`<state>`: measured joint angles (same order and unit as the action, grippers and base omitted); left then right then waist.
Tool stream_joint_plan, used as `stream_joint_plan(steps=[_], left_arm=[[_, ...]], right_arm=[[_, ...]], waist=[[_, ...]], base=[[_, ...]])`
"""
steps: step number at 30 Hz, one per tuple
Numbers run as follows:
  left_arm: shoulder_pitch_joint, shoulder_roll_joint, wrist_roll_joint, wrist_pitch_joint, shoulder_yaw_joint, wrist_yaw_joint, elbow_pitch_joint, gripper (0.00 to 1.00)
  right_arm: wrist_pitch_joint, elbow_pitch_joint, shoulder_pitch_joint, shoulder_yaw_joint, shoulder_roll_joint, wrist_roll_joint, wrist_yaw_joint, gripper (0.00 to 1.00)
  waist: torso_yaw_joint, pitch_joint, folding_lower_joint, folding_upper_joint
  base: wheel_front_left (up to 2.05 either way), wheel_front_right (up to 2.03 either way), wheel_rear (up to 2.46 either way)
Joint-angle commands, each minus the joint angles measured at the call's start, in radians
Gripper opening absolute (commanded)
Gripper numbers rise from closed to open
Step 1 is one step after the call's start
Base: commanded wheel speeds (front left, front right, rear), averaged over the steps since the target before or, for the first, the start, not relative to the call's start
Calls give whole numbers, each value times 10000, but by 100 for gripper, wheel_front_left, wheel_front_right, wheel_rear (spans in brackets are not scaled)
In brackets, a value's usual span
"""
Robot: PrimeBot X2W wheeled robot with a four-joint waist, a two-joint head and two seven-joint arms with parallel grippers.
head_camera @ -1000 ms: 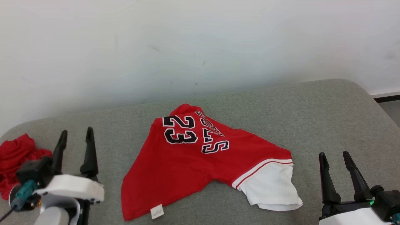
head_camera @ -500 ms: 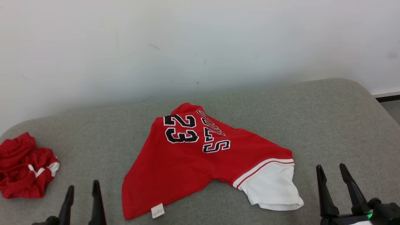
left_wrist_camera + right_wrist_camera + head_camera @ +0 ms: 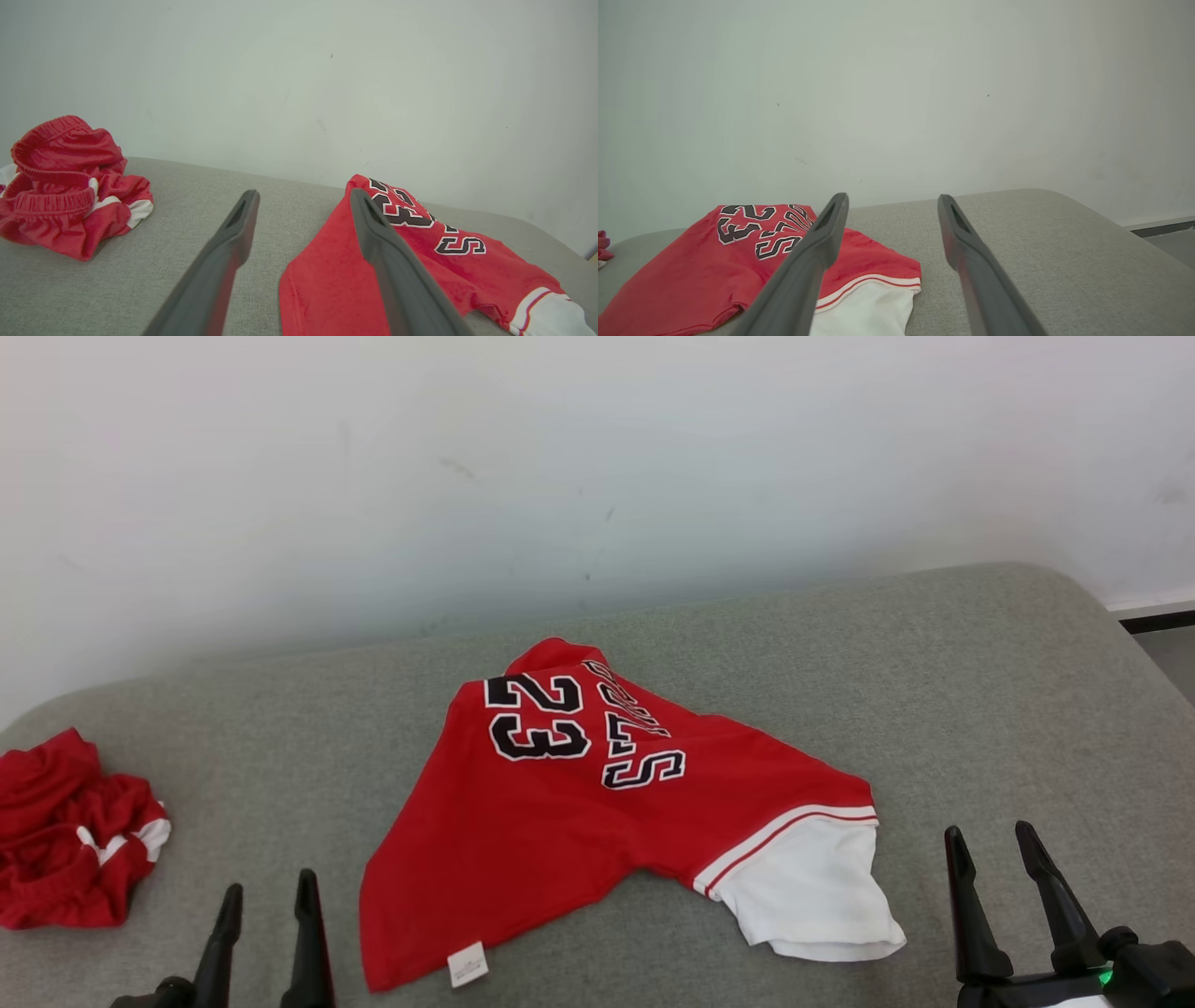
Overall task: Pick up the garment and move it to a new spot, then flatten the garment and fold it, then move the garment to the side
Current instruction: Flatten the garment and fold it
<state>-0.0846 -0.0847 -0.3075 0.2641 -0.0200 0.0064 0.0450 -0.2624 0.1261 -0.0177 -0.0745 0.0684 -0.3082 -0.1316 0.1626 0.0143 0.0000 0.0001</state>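
At the lower edge of the head view, the left gripper (image 3: 269, 887) and the right gripper (image 3: 988, 831) both stand with fingers spread apart and hold nothing. Between them, touched by neither, the red garment (image 3: 551, 831) with the number 23 lies on the grey cushion (image 3: 980, 691), its white part toward the right gripper. A crumpled red bundle (image 3: 65, 845) lies well apart at the left. A white wall (image 3: 560, 476) rises behind.
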Motion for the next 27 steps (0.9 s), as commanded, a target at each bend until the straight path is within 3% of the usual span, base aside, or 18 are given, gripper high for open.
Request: stream_joint_plan(steps=[1,16,27], left_arm=[[98,-6,235,3,-100,-108,74,100],[102,263,457,5,-167,-375,216,100],[468,170,112,-519,294,-641,1674,100]], right_arm=[[-31,-17,-65,2,35,41,19,100],[108,284,-77,108,151,165,19,100],[2783,2536,-871,-134,175,-12,19,100]], waist=[[13,5,0,-1],[-60,6,0,-1],[-116,-175,0,-1]], base=[[0,0,0],[0,0,0],[0,0,0]])
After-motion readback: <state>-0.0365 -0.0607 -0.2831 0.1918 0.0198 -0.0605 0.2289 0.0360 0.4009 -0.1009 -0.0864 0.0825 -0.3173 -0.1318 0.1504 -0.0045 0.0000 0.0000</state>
